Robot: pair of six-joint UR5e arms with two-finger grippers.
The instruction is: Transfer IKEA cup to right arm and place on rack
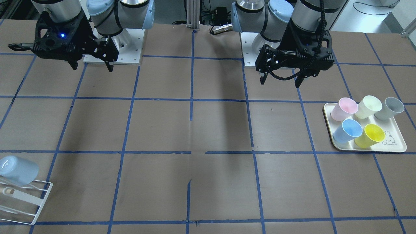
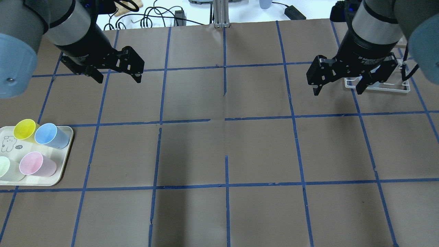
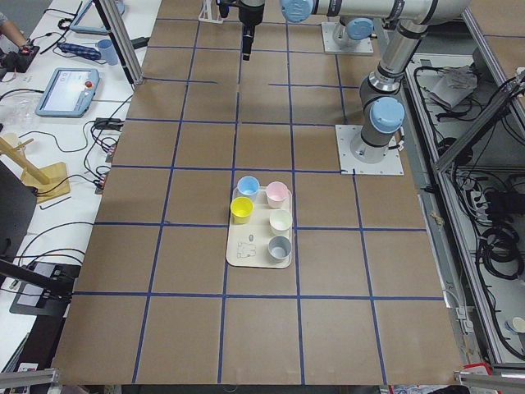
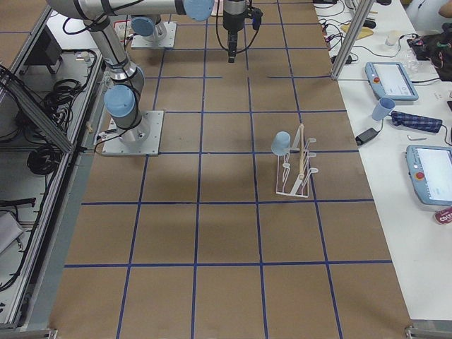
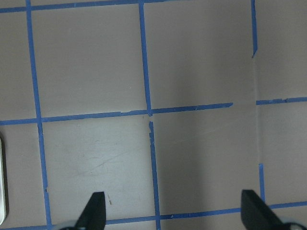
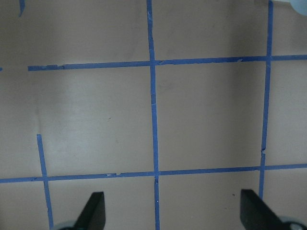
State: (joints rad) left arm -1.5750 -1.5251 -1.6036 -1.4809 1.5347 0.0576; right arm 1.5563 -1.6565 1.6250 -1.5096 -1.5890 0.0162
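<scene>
IKEA cup sits on rack, well apart from right hand.

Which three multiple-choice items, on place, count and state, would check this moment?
1. Where is the IKEA cup? A on the floor; B on the rack; C held aloft.
2. How many cups are on the tray? A three; B five; C seven.
3. The left gripper and right gripper are: A both open, empty; B both shut on cups; C one open, one shut.
Key: 1 B, it sits upturned on it. 2 B, pink, cream, grey, blue, yellow. 3 A, wrist views show spread fingers holding nothing.
</scene>
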